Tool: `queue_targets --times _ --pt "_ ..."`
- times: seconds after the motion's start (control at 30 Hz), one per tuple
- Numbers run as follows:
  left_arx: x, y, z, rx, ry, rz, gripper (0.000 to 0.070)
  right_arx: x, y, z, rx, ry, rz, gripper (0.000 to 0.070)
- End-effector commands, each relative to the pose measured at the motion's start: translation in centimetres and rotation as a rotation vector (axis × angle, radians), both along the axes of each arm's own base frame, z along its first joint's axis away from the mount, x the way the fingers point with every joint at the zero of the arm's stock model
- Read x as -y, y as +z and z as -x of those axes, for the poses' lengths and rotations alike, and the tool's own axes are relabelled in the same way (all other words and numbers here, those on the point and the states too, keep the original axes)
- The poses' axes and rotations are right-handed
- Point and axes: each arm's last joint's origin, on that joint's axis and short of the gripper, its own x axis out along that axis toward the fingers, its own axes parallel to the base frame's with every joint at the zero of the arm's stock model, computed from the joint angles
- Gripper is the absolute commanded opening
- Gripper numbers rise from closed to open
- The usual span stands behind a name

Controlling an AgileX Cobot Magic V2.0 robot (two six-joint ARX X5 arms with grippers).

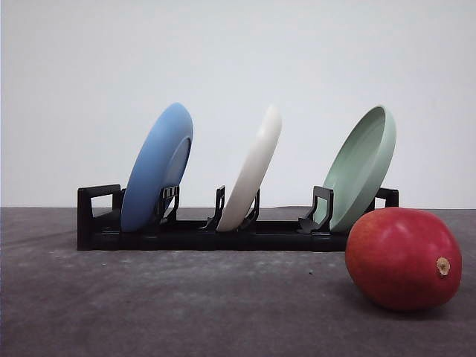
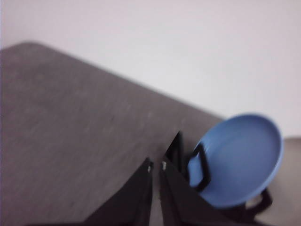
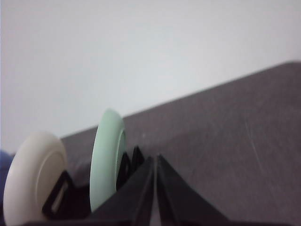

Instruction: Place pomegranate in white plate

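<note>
Grey, matte table (image 1: 149, 312) runs wide and bare across the front view's near ground, with open surface left of the pomegranate (image 1: 402, 258). One pomegranate lies on the table at the near right, deep red, its tan stem nub facing the camera's right; it sits just in front of the right end of the rack (image 1: 223, 230), whether touching it cannot be told. One black rack stands farther back, crosswise, its left end a raised loop. Three plates stand on edge in its slots, all leaning rightward: one blue plate (image 1: 156, 167) at the left, one white plate (image 1: 253, 169) in the middle, one pale green plate (image 1: 362, 167) at the right. Behind them the table's far edge meets a plain pale wall.

From the left wrist, the left claw (image 2: 156, 165) has its fingers drawn together, only a slit between the tips, near the blue plate and the rack's end. From the right wrist, the right claw (image 3: 154, 159) is likewise closed to a slit on nothing, near the green plate, with the white plate beyond it. The pomegranate's place relative to either claw cannot be told.
</note>
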Motion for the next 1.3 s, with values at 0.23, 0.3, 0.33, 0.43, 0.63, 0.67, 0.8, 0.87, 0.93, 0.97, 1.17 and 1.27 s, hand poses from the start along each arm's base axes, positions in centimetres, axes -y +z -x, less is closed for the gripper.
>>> queue_targets --times 0.23,0.3,0.33,0.43,0.63,0.67,0.8,0.87,0.93,0.97,1.17,1.27 --pt "0.6 3.0 -0.8 -0.256 -0.231 -0.124 0.0005 -0.4 1.5 -0.9 -0.225 0.159 0.072 0.0004" --pt "0.7 3.3 -1.3 -0.302 -0.283 -0.131 0.0005 -0.5 1.4 -1.5 -0.261 0.214 0.076 0.0003" --pt "0.8 3.5 -1.6 -0.326 -0.315 -0.136 0.0005 -0.6 1.2 -1.8 -0.279 0.238 0.073 0.0004" --pt "1.1 3.8 -2.5 -0.379 -0.383 -0.156 0.0005 -0.8 0.8 -2.8 -0.338 0.315 0.069 0.0003" --pt "2.8 3.8 -4.1 -0.371 -0.535 -0.222 0.0006 -1.8 0.4 -3.4 -0.365 0.42 0.146 0.0004" --pt "3.1 3.8 -4.2 -0.363 -0.565 -0.24 0.0006 -2.0 0.4 -3.4 -0.362 0.433 0.16 0.0005" --pt "4.7 3.8 -5.0 -0.317 -0.704 -0.367 0.0006 -2.6 0.4 -3.2 -0.341 0.5 0.233 0.0006" --pt "5.3 3.8 -5.3 -0.294 -0.77 -0.443 0.0005 -2.8 0.4 -3.2 -0.329 0.528 0.268 0.0006" --pt "5.9 3.8 -5.5 -0.282 -0.819 -0.488 0.0005 -2.9 0.4 -3.1 -0.321 0.543 0.29 0.0006" --pt "6.2 3.8 -5.7 -0.283 -0.832 -0.493 0.0005 -2.9 0.4 -3.1 -0.319 0.546 0.295 0.0006" --pt "6.9 4.3 -6.2 -0.228 -0.857 -0.496 0.0315 -3.0 0.4 -3.1 -0.318 0.548 0.297 0.03" --pt "7.1 4.8 -6.2 -0.193 -0.857 -0.487 0.0505 -3.0 0.4 -3.1 -0.316 0.552 0.295 0.0385"
